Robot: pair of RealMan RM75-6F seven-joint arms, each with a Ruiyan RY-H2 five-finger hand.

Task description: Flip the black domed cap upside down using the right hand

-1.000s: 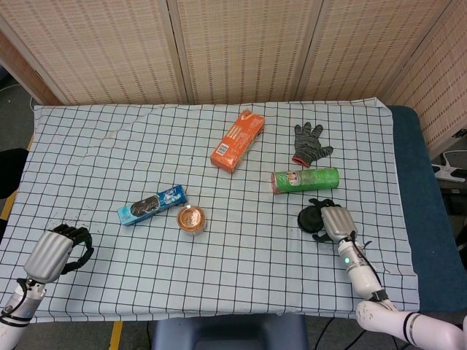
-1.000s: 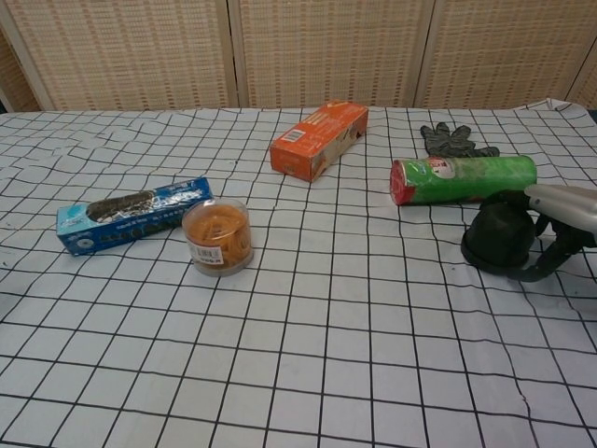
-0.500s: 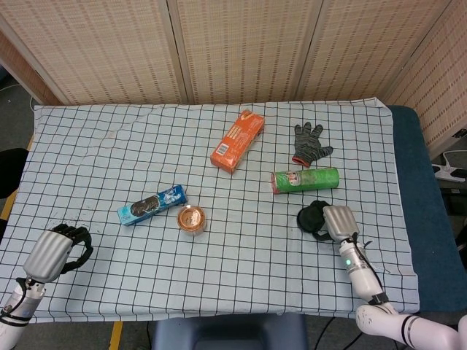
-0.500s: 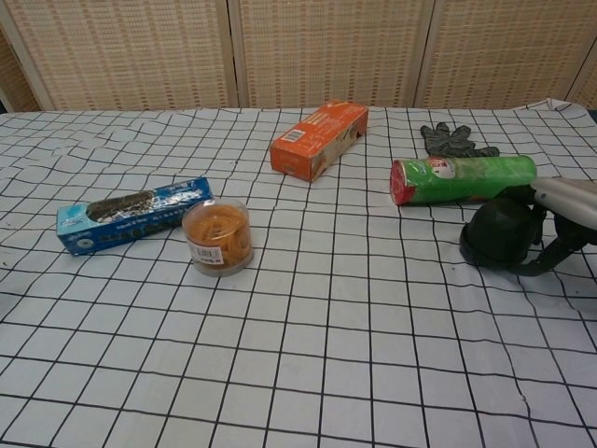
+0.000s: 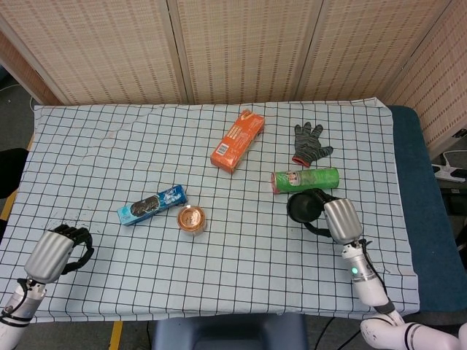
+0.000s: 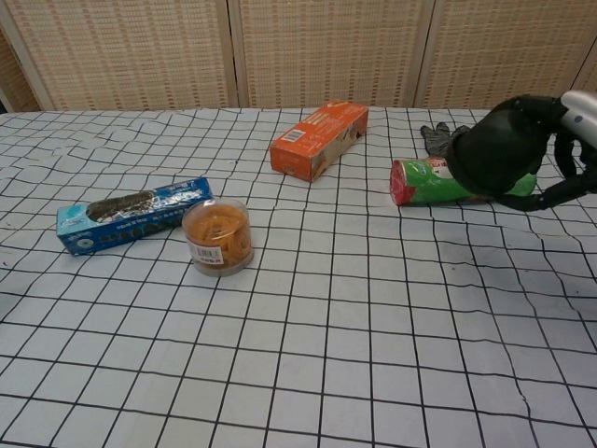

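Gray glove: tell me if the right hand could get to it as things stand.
Probably not yet. The right hand grips the black domed cap, lifted off the cloth, so it is occupied. The gray glove lies uncovered beyond the green can, on that hand's side.

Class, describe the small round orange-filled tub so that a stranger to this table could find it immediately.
Start at the checked tablecloth and go to its front left part, where a long blue snack packet lies. The small clear round tub with orange contents stands upright just right of that packet's right-hand end. It is the only round, upright container; its neighbours are boxes or lie flat.
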